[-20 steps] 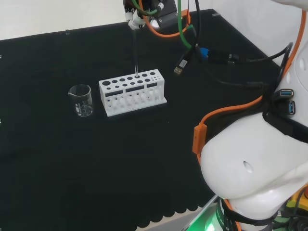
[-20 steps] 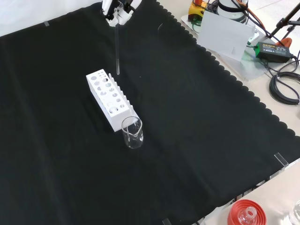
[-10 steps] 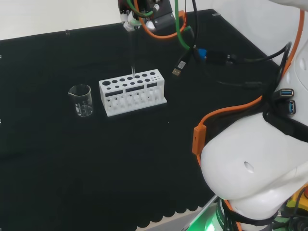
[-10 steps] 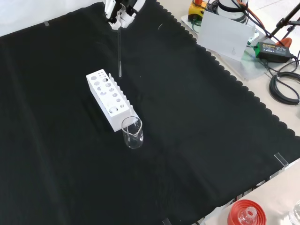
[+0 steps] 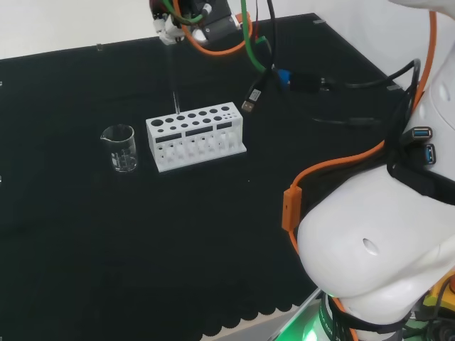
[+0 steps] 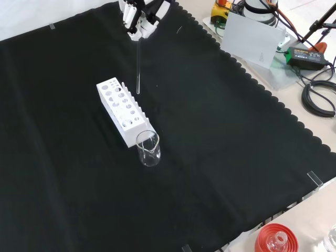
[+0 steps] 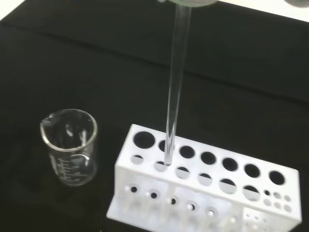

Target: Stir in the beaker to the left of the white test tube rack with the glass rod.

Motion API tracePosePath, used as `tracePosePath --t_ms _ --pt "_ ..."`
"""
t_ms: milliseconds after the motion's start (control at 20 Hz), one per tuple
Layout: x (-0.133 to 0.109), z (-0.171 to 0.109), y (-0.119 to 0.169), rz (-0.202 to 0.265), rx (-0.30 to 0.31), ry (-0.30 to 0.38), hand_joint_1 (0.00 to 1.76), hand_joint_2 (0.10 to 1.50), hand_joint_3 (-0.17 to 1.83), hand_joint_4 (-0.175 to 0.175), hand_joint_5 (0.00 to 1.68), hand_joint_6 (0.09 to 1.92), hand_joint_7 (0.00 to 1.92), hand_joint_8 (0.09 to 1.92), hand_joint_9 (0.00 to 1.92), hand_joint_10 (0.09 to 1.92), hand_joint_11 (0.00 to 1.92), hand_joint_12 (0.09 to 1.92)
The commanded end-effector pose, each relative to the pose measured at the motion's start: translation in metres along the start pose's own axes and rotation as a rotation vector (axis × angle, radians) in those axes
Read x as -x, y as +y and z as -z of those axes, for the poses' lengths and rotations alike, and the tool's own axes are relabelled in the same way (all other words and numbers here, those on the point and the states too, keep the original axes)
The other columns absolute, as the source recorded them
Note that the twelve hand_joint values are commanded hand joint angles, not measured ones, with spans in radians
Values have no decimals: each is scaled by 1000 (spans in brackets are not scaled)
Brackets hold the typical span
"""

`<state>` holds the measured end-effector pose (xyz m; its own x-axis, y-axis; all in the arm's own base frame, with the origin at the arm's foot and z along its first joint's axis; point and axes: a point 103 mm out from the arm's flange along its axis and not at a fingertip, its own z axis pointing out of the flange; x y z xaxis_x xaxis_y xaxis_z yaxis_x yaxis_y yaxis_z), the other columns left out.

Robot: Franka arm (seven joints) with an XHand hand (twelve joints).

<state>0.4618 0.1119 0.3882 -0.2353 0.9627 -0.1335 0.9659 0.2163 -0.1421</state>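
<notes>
At the top of the front view, the hand [image 6: 140, 16] pinches the upper end of the glass rod [image 6: 138, 65], which hangs upright above the white rack [image 6: 121, 111]. The beaker [image 6: 148, 148] stands on the black cloth [image 6: 220, 157] just below the rack, near the frame's centre, touching nothing else.
</notes>
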Motion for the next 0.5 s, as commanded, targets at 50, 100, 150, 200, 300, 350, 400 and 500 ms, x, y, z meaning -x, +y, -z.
tracePosePath --t_ms 50,100,150,200,300,350,400,500 --pt "-35 12 16 65 9 -3 1284 1109 9 -175 906 848 1092 1118 1647 595 1513 722" --pt "-43 14 21 73 10 -3 1284 1109 8 -175 906 848 1091 1119 1648 595 1513 722" --pt "-48 15 24 79 12 -3 1284 1109 8 -175 905 848 1091 1119 1648 594 1513 721" --pt "-60 17 33 89 12 -2 1284 1110 8 -175 905 849 1091 1120 1648 594 1513 721" --pt "-73 15 30 113 36 27 1283 1110 8 -175 905 849 1090 1121 1649 593 1513 721" --pt "-54 9 26 113 39 10 1283 1110 8 -175 904 849 1090 1121 1649 593 1513 721" --pt "-53 10 26 116 31 -10 1283 1110 7 -175 904 850 1090 1121 1649 592 1514 721" --pt "-62 14 31 129 17 -22 1283 1111 7 -175 904 850 1089 1122 1650 591 1514 721"
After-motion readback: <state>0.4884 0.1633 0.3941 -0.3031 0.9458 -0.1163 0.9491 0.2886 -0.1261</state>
